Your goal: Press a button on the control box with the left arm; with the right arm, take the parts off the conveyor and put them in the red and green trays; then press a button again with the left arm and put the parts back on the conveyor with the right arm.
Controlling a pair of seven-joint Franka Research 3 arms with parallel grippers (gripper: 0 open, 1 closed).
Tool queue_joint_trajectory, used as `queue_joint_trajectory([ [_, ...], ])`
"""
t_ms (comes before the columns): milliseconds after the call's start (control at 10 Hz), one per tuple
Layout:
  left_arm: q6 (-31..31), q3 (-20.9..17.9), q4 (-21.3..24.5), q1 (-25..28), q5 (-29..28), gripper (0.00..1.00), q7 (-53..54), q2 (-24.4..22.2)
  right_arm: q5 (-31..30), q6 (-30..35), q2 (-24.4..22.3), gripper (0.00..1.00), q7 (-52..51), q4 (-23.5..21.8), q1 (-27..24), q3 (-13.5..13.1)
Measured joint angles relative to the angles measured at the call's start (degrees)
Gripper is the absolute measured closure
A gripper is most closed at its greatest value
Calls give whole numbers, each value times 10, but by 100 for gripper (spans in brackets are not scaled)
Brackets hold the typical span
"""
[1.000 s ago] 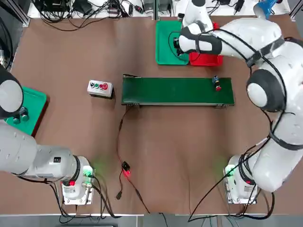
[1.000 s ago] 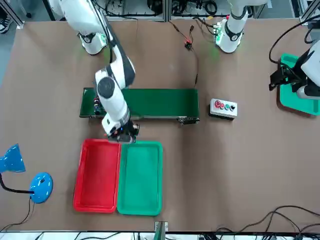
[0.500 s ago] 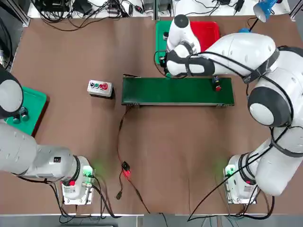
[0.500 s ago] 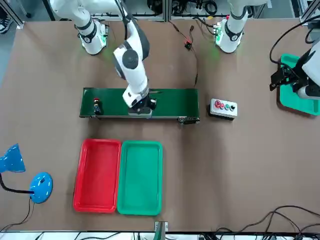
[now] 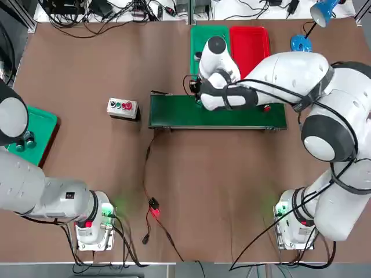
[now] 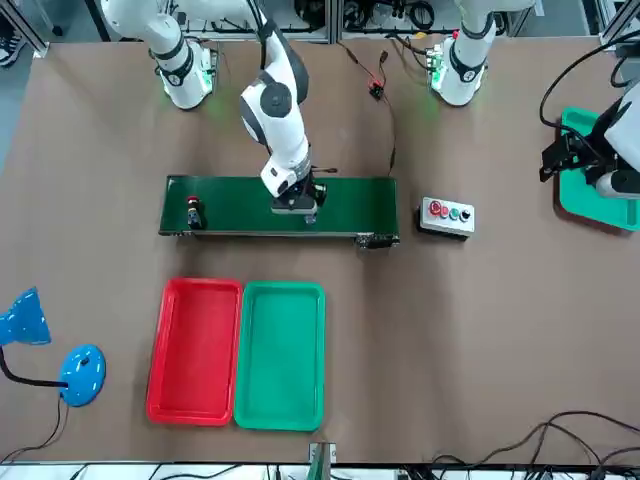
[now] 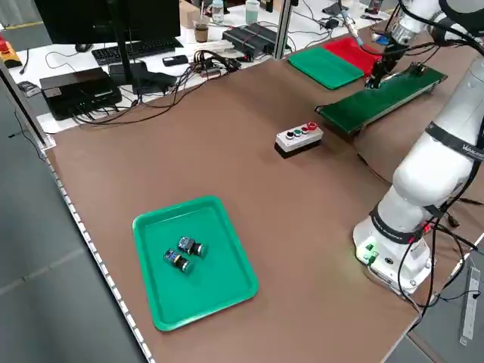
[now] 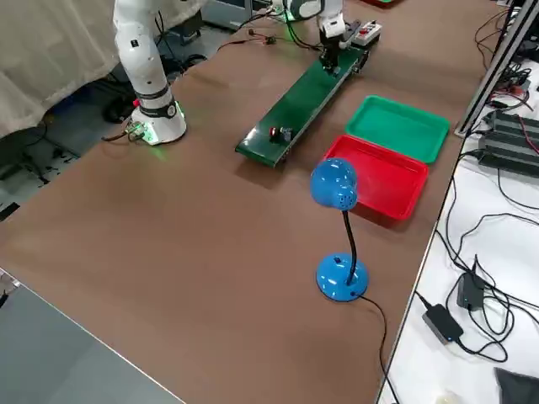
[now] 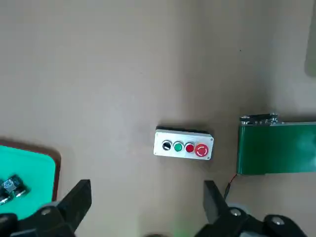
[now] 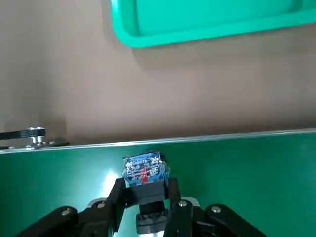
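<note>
- Table point(image 5: 208, 185) – brown, bearing everything; cables trail across it toward the arms' bases
- Conveyor point(image 5: 174, 113) – long green belt across the middle; one red-capped part point(image 6: 193, 210) lies near its end on the robot's right, well apart from the working gripper
- Trays – red tray point(image 6: 195, 350) and green tray point(image 6: 282, 355) sit side by side beyond the belt, both look empty; judging by that, the parts are on their way back to the conveyor
- Side tray point(image 7: 193, 261) – green, at the robot's left, holding two small parts; no part in this step
- Box point(image 9: 183, 147) – four buttons, just beside the belt's left end; untouched now
- Right gripper point(image 10: 144, 200) – low over the belt, near its far edge; fingers clamped on a small blue part point(image 10: 144, 172) with a red mark
- Left gripper point(image 9: 143, 207) – parked high over the table's left, jaws wide apart, holding nothing
- Risks, as I judge them: letting go too high could make the blue part bounce or roll off the near belt edge; if the belt runs, a part set down tilted may topple; lifting away before the fingers fully part could drag it along
</note>
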State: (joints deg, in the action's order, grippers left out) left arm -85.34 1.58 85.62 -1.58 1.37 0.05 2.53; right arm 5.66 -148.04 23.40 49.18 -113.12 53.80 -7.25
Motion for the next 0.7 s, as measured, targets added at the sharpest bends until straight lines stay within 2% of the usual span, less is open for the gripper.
queue_joint_trajectory([
  [500, 0, -1, 0, 1, 0, 0, 0, 0, 0, -21, 6, 60, 0, -11, 3, 0],
  [700, 0, -2, 0, 1, 0, 0, 0, 0, 0, -30, 10, 48, 0, -12, 3, 0],
])
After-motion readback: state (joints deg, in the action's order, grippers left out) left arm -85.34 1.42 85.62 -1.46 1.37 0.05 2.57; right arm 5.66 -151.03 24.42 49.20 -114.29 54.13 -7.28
